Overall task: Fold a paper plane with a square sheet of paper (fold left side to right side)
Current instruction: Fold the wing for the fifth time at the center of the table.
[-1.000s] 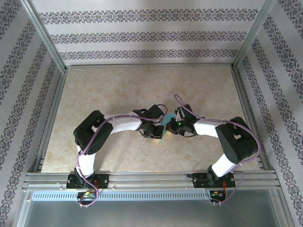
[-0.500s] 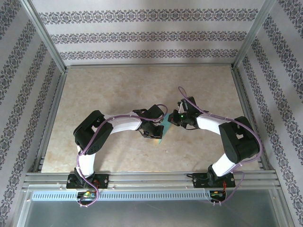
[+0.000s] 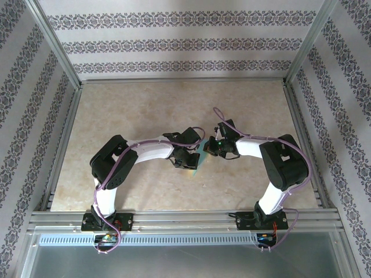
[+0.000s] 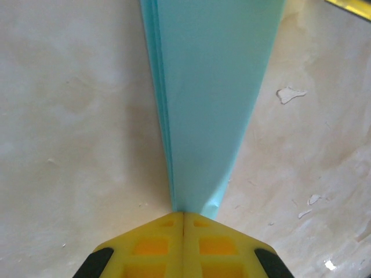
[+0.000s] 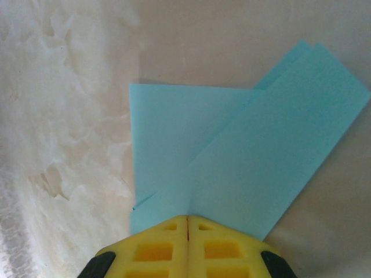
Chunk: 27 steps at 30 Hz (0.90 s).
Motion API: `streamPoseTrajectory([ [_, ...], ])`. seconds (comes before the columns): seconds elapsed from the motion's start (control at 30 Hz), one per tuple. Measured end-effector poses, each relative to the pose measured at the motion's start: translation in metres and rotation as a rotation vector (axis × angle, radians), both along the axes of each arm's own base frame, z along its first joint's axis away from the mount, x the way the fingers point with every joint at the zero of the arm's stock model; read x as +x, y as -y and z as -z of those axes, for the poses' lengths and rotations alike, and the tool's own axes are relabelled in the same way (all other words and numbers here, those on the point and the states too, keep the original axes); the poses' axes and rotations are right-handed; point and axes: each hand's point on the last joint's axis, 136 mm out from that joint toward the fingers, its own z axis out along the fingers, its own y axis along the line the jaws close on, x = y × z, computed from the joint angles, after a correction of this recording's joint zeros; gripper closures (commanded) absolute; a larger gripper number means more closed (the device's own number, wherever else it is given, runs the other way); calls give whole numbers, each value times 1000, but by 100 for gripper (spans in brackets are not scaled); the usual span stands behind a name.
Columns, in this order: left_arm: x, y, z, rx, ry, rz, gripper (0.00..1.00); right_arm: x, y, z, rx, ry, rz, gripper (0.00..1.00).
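Patterned walls (image 3: 174,43) in grey and white stripes close in three sides, with an aluminium frame (image 3: 58,145) along their base. Inside lies the pale, marbled surface (image 3: 133,110).

The two white-and-black arms reach in from the near edge and bend toward each other. The left arm (image 3: 145,152) stretches rightward and the right arm (image 3: 278,165) leftward, and their wrists meet close to the middle of the surface, slightly right of centre.

Between the wrists sits the paper (image 3: 200,157), a small teal-blue sliver in the top view and mostly hidden by the wrists there. From the left wrist, the paper (image 4: 208,87) is a long folded wedge. It is broad at the far end and narrows toward the camera, with several stacked layer edges along its left side. From the right wrist, the paper (image 5: 232,156) shows a broad band lying diagonally over a squarer layer beneath, with a second edge peeking out at the upper right corner.

The left fingers (image 4: 152,246) are yellow and pressed together with no gap — their joined tip sits at the narrow end of the wedge. The right fingers (image 5: 155,250) are likewise closed tight, their tip over the near edge of the diagonal band. Both seem to pinch the paper, though the contact itself is hidden.

A few small white flecks (image 4: 290,94) mark the surface beside the wedge.
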Motion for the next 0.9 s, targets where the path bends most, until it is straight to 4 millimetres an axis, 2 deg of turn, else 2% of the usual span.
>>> streamPoseTrajectory([
  [0.1,0,0,-13,-13,19,11,100,0,0,0,2,1,-1,100],
  [0.17,3,4,-29,-50,39,17,100,0,-1,0,7,5,-3,100],
  [0.27,8,15,-55,-130,58,27,100,0,-1,0,10,9,-3,100],
  [0.37,11,26,-66,-203,56,39,100,0,-2,0,13,12,-4,100],
  [0.47,11,31,-62,-235,27,48,100,0,-2,0,14,12,-5,100],
  [0.57,13,36,-49,-245,-7,51,100,0,-2,0,14,12,-5,100],
  [0.7,15,34,-32,-236,-46,40,100,0,-2,0,14,12,-5,100],
  [0.9,17,32,-20,-230,-72,31,100,0,-2,0,13,12,-5,100],
])
